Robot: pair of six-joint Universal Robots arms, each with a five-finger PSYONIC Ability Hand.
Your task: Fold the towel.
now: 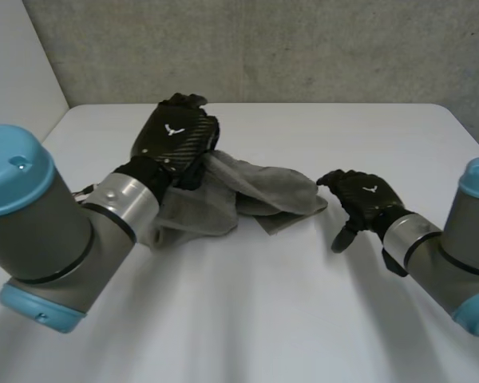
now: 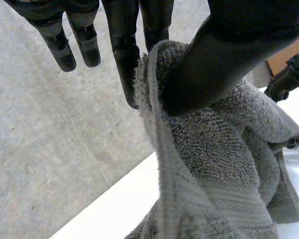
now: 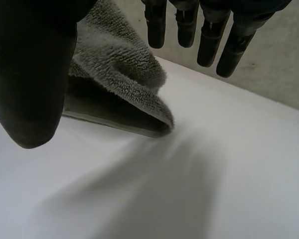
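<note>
Head view: crumpled grey terry towel [image 1: 239, 195] bunched on the white table [image 1: 303, 303], left hand [image 1: 176, 136] at its far-left edge, right hand [image 1: 363, 199] just beside its right corner. Left wrist view: we see thumb and a finger pinching the towel's edge — right wrist view: fingers relaxed, holding nothing. We judge no clean fold exists yet; flattening and folding all remain.

The grey terry towel [image 1: 223, 198] lies crumpled in a loose heap on the white table [image 1: 303, 311]. Its left end is lifted, and a flat corner sticks out rightward.
</note>
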